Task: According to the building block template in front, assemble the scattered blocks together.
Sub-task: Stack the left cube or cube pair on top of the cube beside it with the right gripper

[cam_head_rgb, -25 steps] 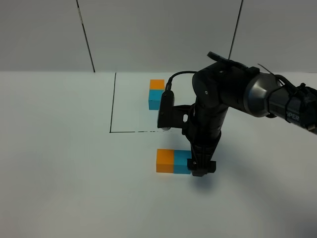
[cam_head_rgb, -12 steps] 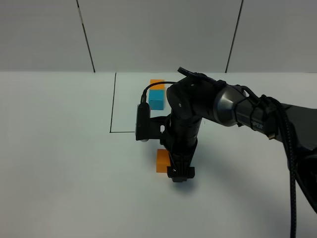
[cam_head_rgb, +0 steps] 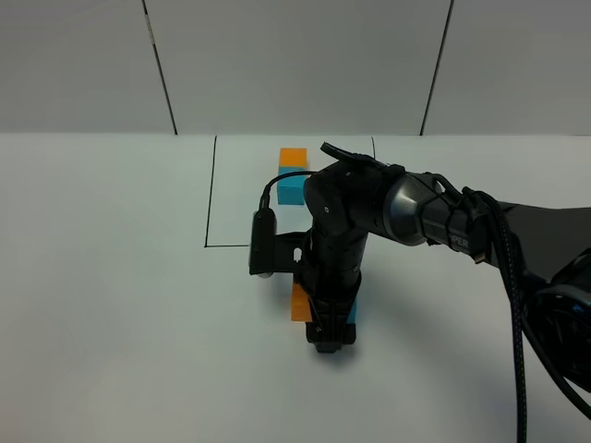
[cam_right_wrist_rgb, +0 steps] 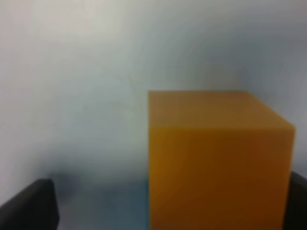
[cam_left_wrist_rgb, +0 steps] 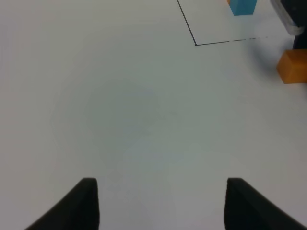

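The template, a small orange cube (cam_head_rgb: 294, 157) behind a cyan cube (cam_head_rgb: 291, 188), sits past the black line. The loose orange block (cam_head_rgb: 299, 303) lies in front of the line, with a sliver of the loose cyan block (cam_head_rgb: 352, 312) showing beside it; the rest is hidden by my right arm. My right gripper (cam_head_rgb: 331, 343) points down at the pair. In the right wrist view it is open (cam_right_wrist_rgb: 163, 203), with the orange block (cam_right_wrist_rgb: 216, 158) close between its fingers. My left gripper (cam_left_wrist_rgb: 165, 203) is open and empty over bare table, far from the orange block (cam_left_wrist_rgb: 291, 67).
A black line (cam_head_rgb: 211, 194) marks off the template area on the white table (cam_head_rgb: 111, 305). The right arm's wrist camera and cable (cam_head_rgb: 261, 242) hang just left of the arm. The left wrist view also shows the template's cyan cube (cam_left_wrist_rgb: 242, 6).
My right arm has swung left, from the right side of the cyan block to over the loose pair, and now hides most of the cyan block. The blocks have barely shifted.
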